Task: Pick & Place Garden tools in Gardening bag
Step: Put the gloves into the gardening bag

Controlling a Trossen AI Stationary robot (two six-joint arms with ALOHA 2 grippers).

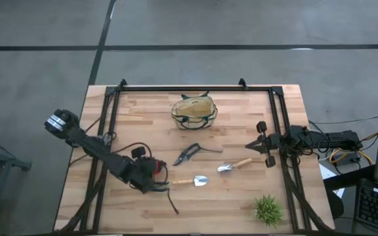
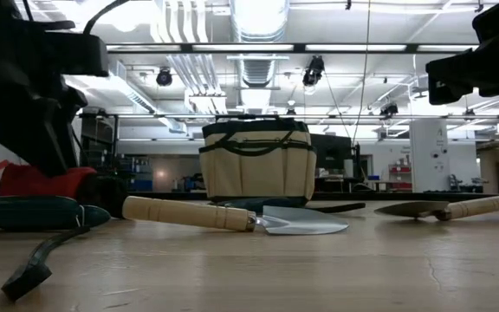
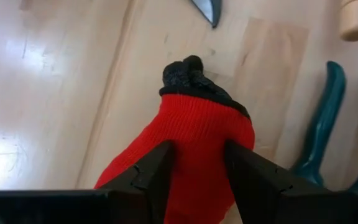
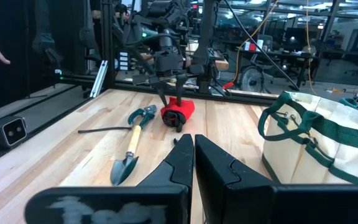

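A red knit glove (image 3: 194, 146) w/ black rubbery fingertips lies between the left gripper's (image 3: 194, 165) part-open fingers, low at the table's (image 1: 143, 111) front-left. Beside it lie green-handled pruners (image 3: 319, 124) and a trowel (image 1: 192, 181) w/ smooth pale wood handle & shiny pointed blade. A 2nd trowel (image 1: 233, 165) and dark shears (image 1: 189, 153) lie mid-table. The round tan fabric bag (image 1: 193, 111), green-trimmed, is seen upright at the back centre. The right gripper (image 4: 193, 155) is closed, empty, at the right edge.
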